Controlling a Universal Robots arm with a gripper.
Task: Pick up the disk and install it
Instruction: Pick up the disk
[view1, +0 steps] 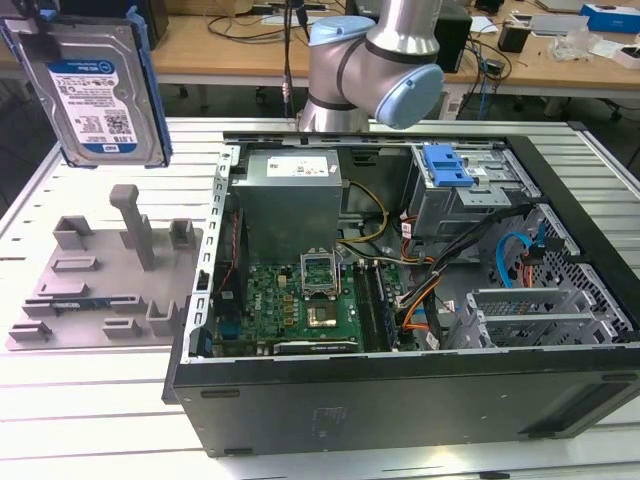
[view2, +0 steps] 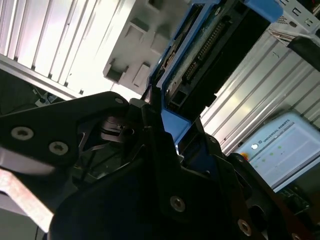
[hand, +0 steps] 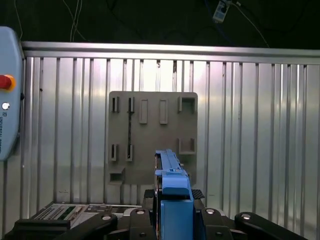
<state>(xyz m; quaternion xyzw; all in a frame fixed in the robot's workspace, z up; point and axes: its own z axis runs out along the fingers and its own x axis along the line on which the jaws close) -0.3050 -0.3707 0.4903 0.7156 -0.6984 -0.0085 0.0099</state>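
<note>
One disk (view1: 100, 85) hangs high above the grey tray (view1: 110, 270) at the exterior view's left, its blue rail (hand: 172, 175) clenched in the hand (view2: 169, 122); we judge the pickup done, and the drive cage (view1: 480, 200), well apart, demands careful alignment.

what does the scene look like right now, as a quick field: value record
disk: lifted off the table, label toward the exterior camera, blue rails on its edges
gripper: shut on the disk, clamping one blue-railed edge, seen in both wrist views
grey fixture: flat on the table, below the disk, at the exterior view's left
computer case: side open, at the exterior view's right of the fixture
blue latch: on the case's grey drive cage
table: slatted metal
task state: disk picked up, not in the case
</note>
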